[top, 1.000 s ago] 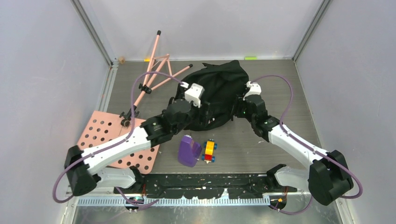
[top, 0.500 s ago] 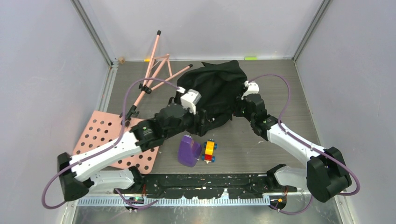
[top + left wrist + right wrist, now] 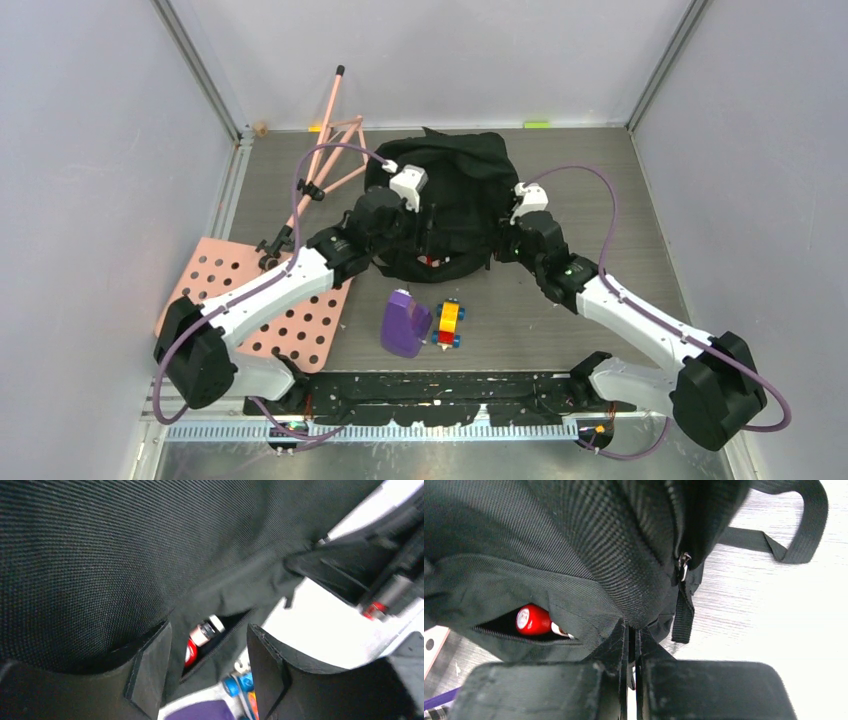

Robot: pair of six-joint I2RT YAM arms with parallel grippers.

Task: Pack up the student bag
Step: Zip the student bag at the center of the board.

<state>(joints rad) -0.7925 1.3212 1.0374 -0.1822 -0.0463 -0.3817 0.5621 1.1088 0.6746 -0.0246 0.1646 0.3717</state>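
Right gripper (image 3: 630,629) pinched tight on student bag (image 3: 455,195) fabric, left gripper (image 3: 209,650) spread wide against it, red item (image 3: 532,620) inside opening

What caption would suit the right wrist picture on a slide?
Right fingers pinching the student bag beside its zipper pull, a red item visible inside.

Top camera overhead, facing down — wrist cameras close, sharing student bag (image 3: 460,185) opening.
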